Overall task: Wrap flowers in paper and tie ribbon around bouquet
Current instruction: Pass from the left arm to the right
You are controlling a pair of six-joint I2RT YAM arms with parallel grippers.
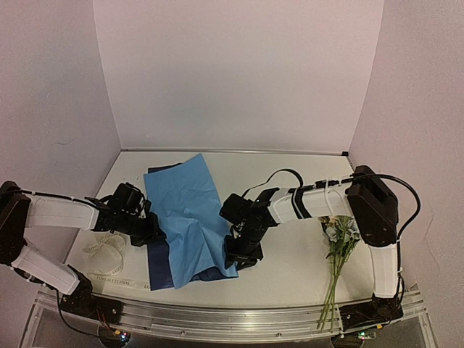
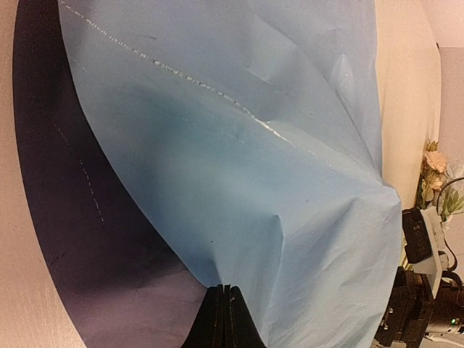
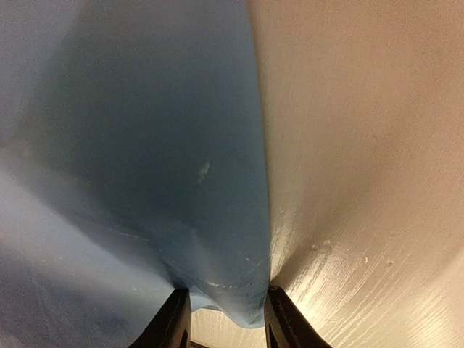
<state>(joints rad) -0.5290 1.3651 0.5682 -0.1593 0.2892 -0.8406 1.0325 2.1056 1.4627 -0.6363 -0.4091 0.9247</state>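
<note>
Paper (image 1: 190, 210) lies mid-bench (image 1: 297, 254), btwn both end effectors. Left end effector (image 1: 151, 230) is at its left edge, right end effector (image 1: 243, 255) at its near-right edge. Left one is fully closed, pinching the paper edge where the light face curls over the dark. Right one is part-open w/ the paper edge btwn its fingers (image 3: 176, 319); can't tell if it grips. Paper's long axis runs far to near, leaning right twd the near end. Light blue face up, creased and rumpled; dark face shows near-left. Flowers (image 1: 339, 235) lie well apart at right, stems twd near edge. Ribbon (image 1: 101, 250) is left of the paper.
</note>
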